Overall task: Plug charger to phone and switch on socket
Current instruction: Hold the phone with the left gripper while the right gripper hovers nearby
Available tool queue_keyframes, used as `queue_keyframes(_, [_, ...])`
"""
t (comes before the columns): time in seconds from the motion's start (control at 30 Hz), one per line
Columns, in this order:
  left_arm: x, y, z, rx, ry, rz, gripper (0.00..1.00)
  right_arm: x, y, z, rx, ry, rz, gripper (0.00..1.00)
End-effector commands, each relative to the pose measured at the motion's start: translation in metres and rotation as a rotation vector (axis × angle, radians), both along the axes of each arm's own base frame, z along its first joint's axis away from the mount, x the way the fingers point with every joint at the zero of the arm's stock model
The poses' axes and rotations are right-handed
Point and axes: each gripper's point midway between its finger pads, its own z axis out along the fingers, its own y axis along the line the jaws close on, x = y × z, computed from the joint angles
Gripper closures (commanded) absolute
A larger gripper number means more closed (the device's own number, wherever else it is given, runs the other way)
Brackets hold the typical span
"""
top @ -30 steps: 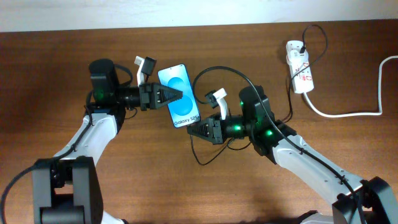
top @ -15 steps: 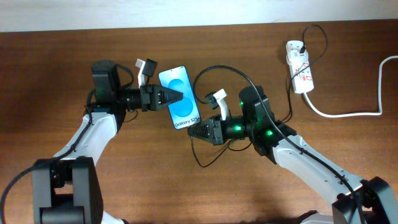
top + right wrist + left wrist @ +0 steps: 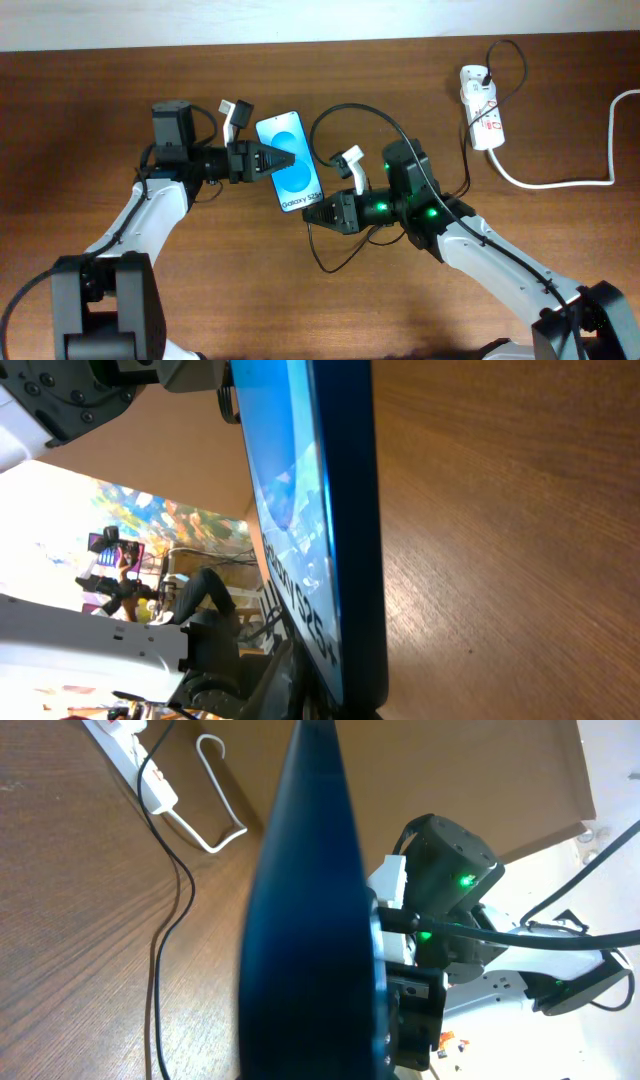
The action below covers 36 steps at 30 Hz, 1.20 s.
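Note:
My left gripper [image 3: 277,160] is shut on the phone [image 3: 289,175], holding it by one long edge above the table; its blue screen faces up. In the left wrist view the phone [image 3: 310,920] shows as a dark edge filling the middle. My right gripper [image 3: 311,213] sits right at the phone's short end with the "Galaxy S25+" text and is shut on the charger's plug end. The plug tip is hidden. In the right wrist view the phone [image 3: 352,510] stands edge-on against my jaws. The charger cable [image 3: 352,108] loops back to the socket [image 3: 482,106] at the far right.
A thick white cord [image 3: 565,182] runs from the socket to the right table edge. Slack black cable [image 3: 322,255] hangs in a loop under my right gripper. The left wrist view shows the socket [image 3: 130,750], the cable [image 3: 158,980] and the right arm [image 3: 450,870].
My left gripper has held the phone nearly still. The right gripper has barely moved and now sits at the phone's short end.

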Motion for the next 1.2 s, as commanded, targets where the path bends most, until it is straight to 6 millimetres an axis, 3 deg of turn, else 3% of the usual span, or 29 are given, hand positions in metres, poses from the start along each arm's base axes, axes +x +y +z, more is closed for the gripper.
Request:
queue_keyframes(0.0, [-0.026,-0.021,-0.003,-0.04,-0.015,-0.112,1.0,0.015,0.005,0.036,0.039,-0.083,-0.012,0.94])
queue_keyframes(0.3, [-0.026,-0.021,-0.003,-0.038,0.016,-0.112,1.0,0.002,0.002,0.023,0.005,0.019,0.012,0.87])
queue_keyframes(0.73, [-0.025,-0.021,-0.003,-0.034,0.096,-0.108,1.0,-0.017,0.006,0.047,0.109,0.0,0.134,0.81])
queue_keyframes(0.93, [-0.025,-0.021,-0.004,-0.029,0.148,-0.102,1.0,-0.017,0.002,0.057,0.12,-0.031,0.125,0.71])
queue_keyframes(1.17, [-0.013,-0.02,-0.012,0.019,0.256,-0.03,1.0,-0.014,-0.005,0.038,0.05,0.037,0.071,0.67])
